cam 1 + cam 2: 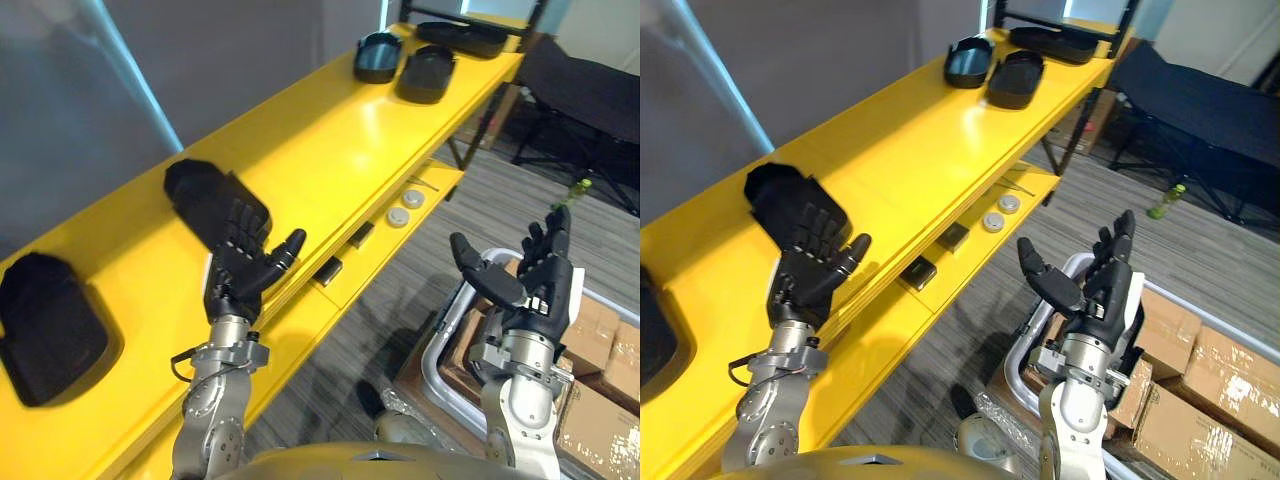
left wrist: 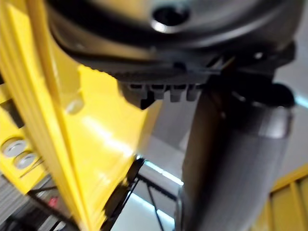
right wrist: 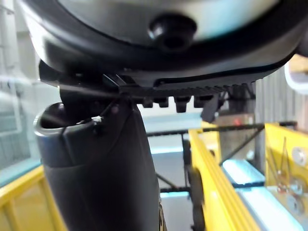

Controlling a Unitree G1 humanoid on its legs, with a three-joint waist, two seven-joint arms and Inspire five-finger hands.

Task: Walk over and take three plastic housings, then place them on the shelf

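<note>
Left hand [image 1: 240,265] spread open, empty, over the yellow shelf [image 1: 340,150]; right hand [image 1: 530,285] open too, holding nothing.
A black plastic housing [image 1: 198,195] lay just beyond the first hand; gripping it well probably meant lowering the palm squarely before curling.

Yellow shelf [image 1: 330,140], two tiers, runs away from me on my left.

Top tier:
- near housing [image 1: 50,325] at my end, lying flat
- second housing [image 1: 195,195] further along, well apart from the first
- long bare stretch after that
- left far housing [image 1: 378,57], hollow side up, just beside right far housing [image 1: 427,72]
- long black tray [image 1: 465,38] behind those two, at the very end

Lower tier [image 1: 385,255], sticking out in front below:
- two round silver discs [image 1: 398,217], just beside each other
- two small dark blocks [image 1: 360,234], nearer me and apart
- thin metal bits past the discs, can't tell what they are
</note>
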